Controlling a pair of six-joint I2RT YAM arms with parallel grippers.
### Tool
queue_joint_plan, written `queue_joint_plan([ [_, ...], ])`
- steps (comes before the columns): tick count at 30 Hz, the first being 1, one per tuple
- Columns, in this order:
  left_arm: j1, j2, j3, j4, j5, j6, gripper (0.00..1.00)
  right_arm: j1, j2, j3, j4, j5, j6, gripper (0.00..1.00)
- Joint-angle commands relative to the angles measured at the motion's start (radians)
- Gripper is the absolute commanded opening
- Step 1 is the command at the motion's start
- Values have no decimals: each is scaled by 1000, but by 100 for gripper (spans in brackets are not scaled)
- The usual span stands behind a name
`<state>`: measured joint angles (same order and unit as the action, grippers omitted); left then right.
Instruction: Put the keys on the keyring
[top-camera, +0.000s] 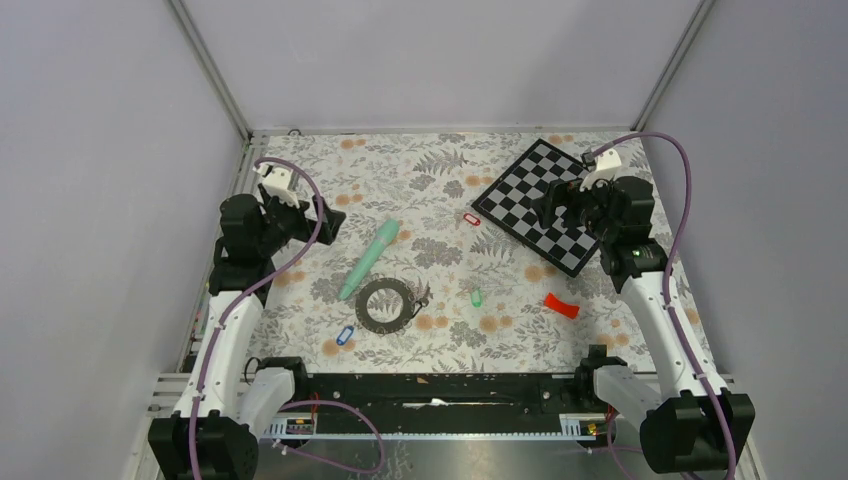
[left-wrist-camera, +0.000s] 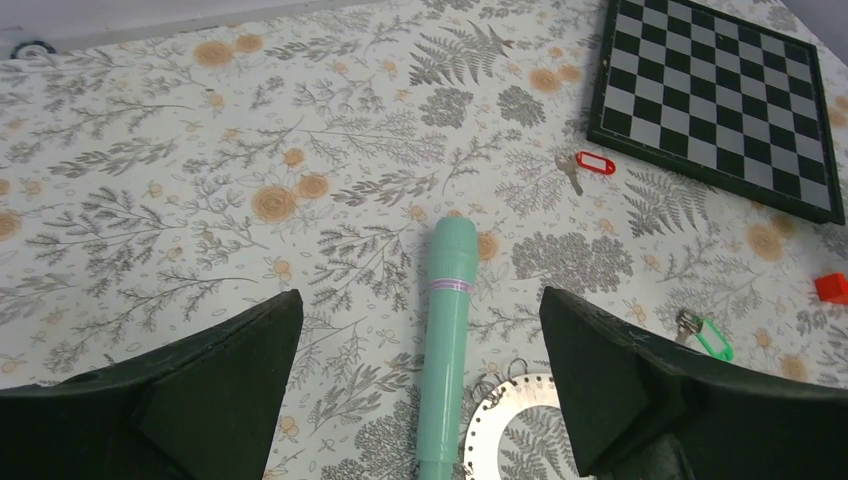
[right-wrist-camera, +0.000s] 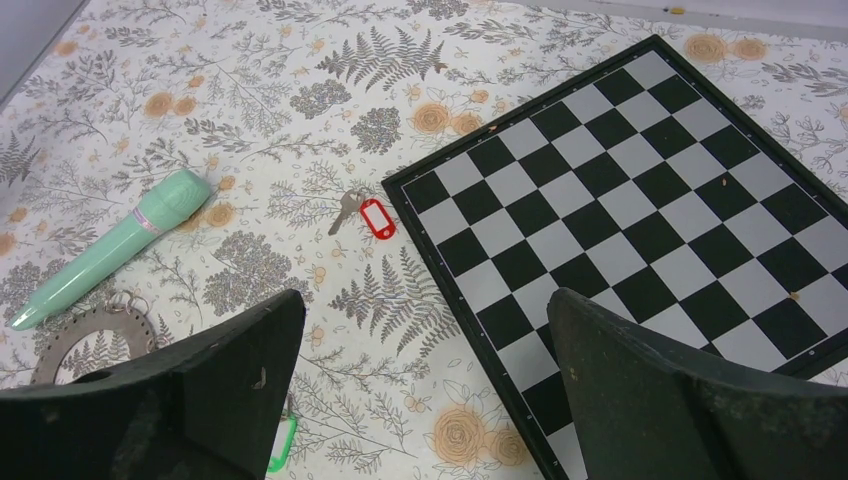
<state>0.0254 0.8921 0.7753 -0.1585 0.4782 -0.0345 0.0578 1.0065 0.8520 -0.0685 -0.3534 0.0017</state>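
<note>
Left gripper (left-wrist-camera: 420, 300) and right gripper (right-wrist-camera: 427, 298): jaws wide apart, empty, held high, presumably to survey. Keyring (left-wrist-camera: 510, 420) flat on tabletop (left-wrist-camera: 150, 200) just below left gripper; red key (right-wrist-camera: 376, 217) ahead of right gripper, green key (left-wrist-camera: 712, 338) between grippers, blue key (top-camera: 345, 335) behind left gripper; none threaded.

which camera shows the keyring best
The top external view: the whole keyring lies in plain sight, just right of the green tube's near end. The left wrist view catches only an arc of it at the bottom edge, and the right wrist view shows another arc at the lower left.
</note>
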Motion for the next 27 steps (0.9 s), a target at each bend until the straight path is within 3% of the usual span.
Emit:
queue_joint_plan([
  [1,7,-11,31,-6,103,47,99,0,-27,3,35,-18,3,99],
  [9,-20,14,50,-111,209,183,99,0,-30,-2,30,-93,-48,99],
  [11,-90,31,72,-199,205,278,99,0,-29,-2,15,-139,-76,99],
  [18,-406,146,138,-411,-95,463,98,0,-28,-16,-17,-275,-151,99],
  [22,-470,224,144,-467,-116,479,85,0,-27,-22,-20,-282,-161,99],
  [27,-541,221,61,-524,-7,598,72,0,-21,-32,-20,-305,-170,99],
])
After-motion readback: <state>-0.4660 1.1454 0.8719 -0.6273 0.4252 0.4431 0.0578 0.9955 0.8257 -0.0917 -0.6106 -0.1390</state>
